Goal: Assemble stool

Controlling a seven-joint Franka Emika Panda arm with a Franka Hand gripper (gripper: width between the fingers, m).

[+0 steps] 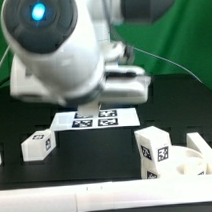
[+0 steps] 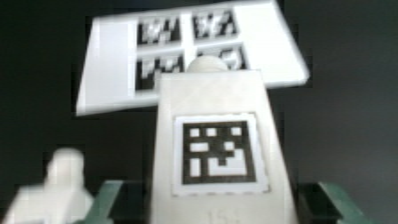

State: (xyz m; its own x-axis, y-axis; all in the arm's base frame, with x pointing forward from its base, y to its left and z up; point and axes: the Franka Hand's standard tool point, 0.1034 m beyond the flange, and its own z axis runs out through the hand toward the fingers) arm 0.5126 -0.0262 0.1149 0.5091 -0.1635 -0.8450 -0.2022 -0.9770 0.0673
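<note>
- Room first: you have bare black counter [image 1: 96, 156] between the tilted leg [image 1: 38, 144] on the exterior view's left and the upright leg [image 1: 153, 152] on its right.
- A low white wall [image 1: 68, 201] closes the near edge. The seat [image 1: 189, 170] sits in the right corner just beside the upright leg, partly cut off by the frame.
- The marker board [image 1: 95, 118] lies flat toward the back, directly under the arm [image 1: 61, 46].
- Your arm hunches low over that board, and its bulk hides the gripper from the exterior view.
- In the wrist view the gripper [image 2: 219, 197] stands partly closed, with one of its fingers [image 2: 111, 197] on each side of the middle leg [image 2: 217, 110]. A dark sliver shows on both sides (but the gripper holds the leg).
- A blurred white piece [image 2: 63, 185] lies near the middle leg; you cannot tell what it is.
- The middle leg faces the camera with a black-and-white square tag [image 2: 217, 150]. Both other legs bear similar tags, and the marker board carries several.
</note>
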